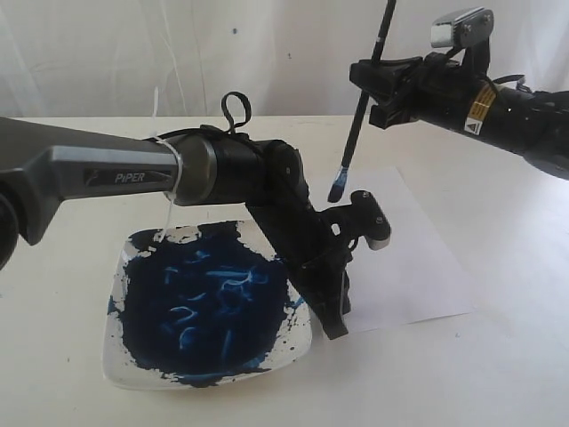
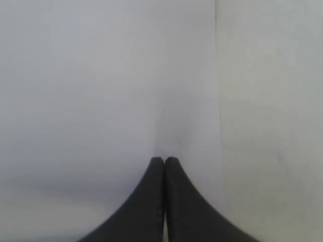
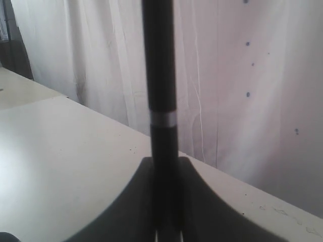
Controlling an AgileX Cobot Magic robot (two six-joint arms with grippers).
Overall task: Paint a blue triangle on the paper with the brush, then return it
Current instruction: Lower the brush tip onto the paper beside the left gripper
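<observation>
My right gripper [image 1: 373, 84] is shut on the black handle of the brush [image 1: 356, 133], which hangs almost upright over the table. Its blue-stained tip [image 1: 337, 189] hovers a little above the far left part of the paper [image 1: 409, 258]. The right wrist view shows the brush handle [image 3: 160, 75] standing between the jaws of that gripper [image 3: 165, 160]. My left gripper [image 1: 335, 325] is shut and empty, pointing down at the paper's near left corner. In the left wrist view its tips [image 2: 164, 159] meet over the white paper [image 2: 101, 75]. No blue triangle is in view.
A square white dish [image 1: 124, 369] smeared with dark blue paint sits left of the paper, under my left arm. The cream tabletop [image 1: 498, 374] surrounds both. A white curtain [image 3: 252, 75] hangs behind the table's far edge.
</observation>
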